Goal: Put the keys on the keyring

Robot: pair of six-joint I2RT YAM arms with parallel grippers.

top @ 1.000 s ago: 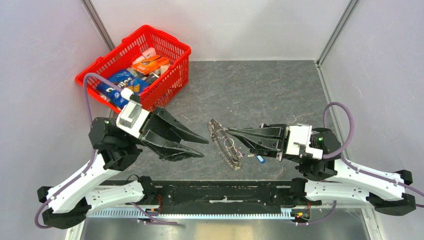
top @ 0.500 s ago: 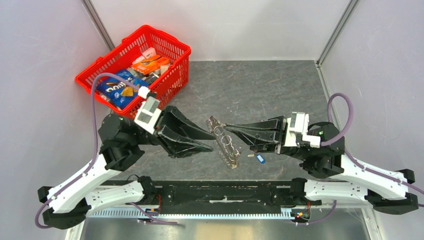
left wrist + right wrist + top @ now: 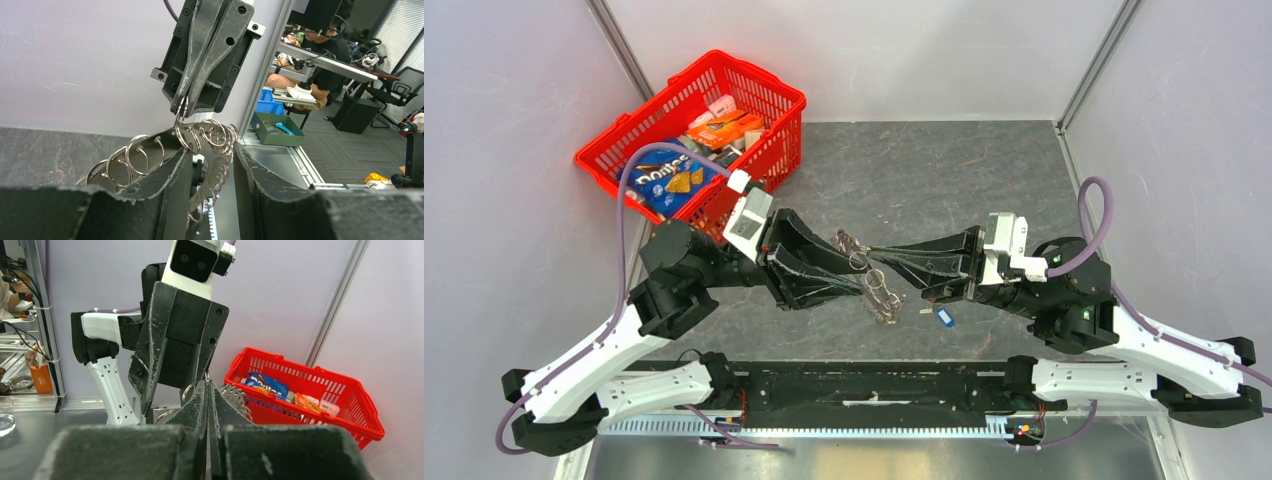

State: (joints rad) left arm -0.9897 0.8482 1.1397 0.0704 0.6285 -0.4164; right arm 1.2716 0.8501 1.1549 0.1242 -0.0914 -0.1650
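There is a curved silvery strip edged with many split rings, hanging above the table between the arms. My right gripper (image 3: 871,251) is shut on one keyring (image 3: 181,107) at the top of the strip and holds it up; its closed tips show in the right wrist view (image 3: 207,382). My left gripper (image 3: 864,279) is open, its two fingers straddling the strip (image 3: 215,135) from the left, fingertips apart (image 3: 212,148). The tiny blue-headed key (image 3: 943,316) lies on the table under the right gripper.
A red basket (image 3: 776,135) full of snack packets stands at the back left, close behind the left arm. It also shows in the right wrist view (image 3: 360,426). Grey walls close in the table on three sides.
My left gripper has moved right and now straddles the strip of split rings. My right gripper has shifted left with the strip. The blue-headed key has stayed put.
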